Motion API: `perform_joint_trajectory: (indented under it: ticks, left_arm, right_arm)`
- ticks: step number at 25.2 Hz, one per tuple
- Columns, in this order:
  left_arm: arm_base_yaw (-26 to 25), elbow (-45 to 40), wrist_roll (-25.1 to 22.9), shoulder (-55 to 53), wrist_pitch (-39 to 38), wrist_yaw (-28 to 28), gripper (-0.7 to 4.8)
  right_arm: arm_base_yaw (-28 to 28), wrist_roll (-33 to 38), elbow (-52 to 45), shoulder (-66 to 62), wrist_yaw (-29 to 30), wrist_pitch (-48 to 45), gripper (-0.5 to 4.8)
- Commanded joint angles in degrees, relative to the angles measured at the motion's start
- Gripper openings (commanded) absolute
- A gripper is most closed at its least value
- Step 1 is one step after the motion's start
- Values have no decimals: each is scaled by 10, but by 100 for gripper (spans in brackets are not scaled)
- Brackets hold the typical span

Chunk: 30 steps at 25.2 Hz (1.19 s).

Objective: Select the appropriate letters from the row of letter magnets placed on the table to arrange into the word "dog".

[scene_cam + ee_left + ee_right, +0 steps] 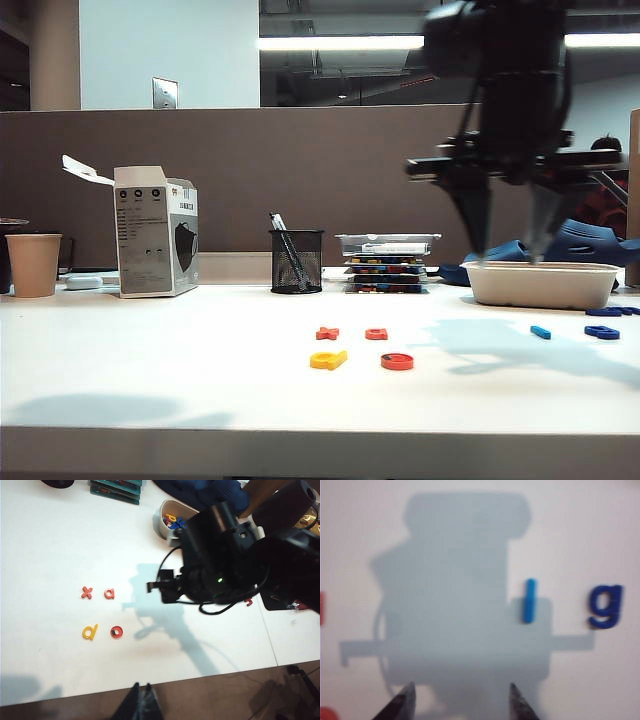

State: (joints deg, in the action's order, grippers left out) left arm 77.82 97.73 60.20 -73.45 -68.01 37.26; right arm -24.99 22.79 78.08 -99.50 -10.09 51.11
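Right gripper (460,702) hangs low over the table (150,380) on my exterior feed, its two dark fingertips spread well apart and grasping nothing; from here they seem to sit just above the far rim of a shallow beige tray (541,284) on the right side. On its wrist feed I look straight down past those parted tips at white desk top, with the arm's own shadow spread across it. Left gripper (141,703) shows only as a pair of dark fingertips pressed close together at the near table edge in its own wrist feed, with nothing between them; I read it as clenched shut. Behind the working area I see a grey-and-white carton (155,233), a paper cup (33,264), a black mesh pen holder (297,261) and a stack of trays holding coloured pieces (387,262) against the brown partition (300,150). The letters lie in two groups. Mid-table, the yellow "d" (328,360) sits beside the red-orange ring "o" (397,361), slightly apart, with the red-orange "x" (327,333) and a red-orange "a" (376,333) in a row just behind them. Well apart to the right, the light blue bar (529,600) and the dark blue "g" (605,605) lie near each other, flat on the table, in front of the beige tray.
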Motion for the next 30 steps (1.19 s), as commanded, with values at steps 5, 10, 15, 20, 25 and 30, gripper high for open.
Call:
perform_joint_trajectory:
  ticks: [5,10,15,20,25,30]
  left_arm:
    - [0,2,-2,1,4,1,-5]
    - [0,2,-2,1,3,1,-5]
    - [0,2,-2,1,4,1,-5]
    - [0,2,-2,1,3,0,-5]
    - [0,2,-2,1,4,1,-5]
    - [0,2,-2,1,4,0,-5]
  right_arm:
    - [112,-43,1,1,2,-7,233]
    - [160,-81,-1,-12,36,-33,233]
    - [176,-103,-1,-60,64,-47,233]
    - [176,-113,-1,-97,63,-53,233]
    - [176,-125,-1,-108,64,-62,229]
    - [177,-128,-1,-113,67,-52,229]
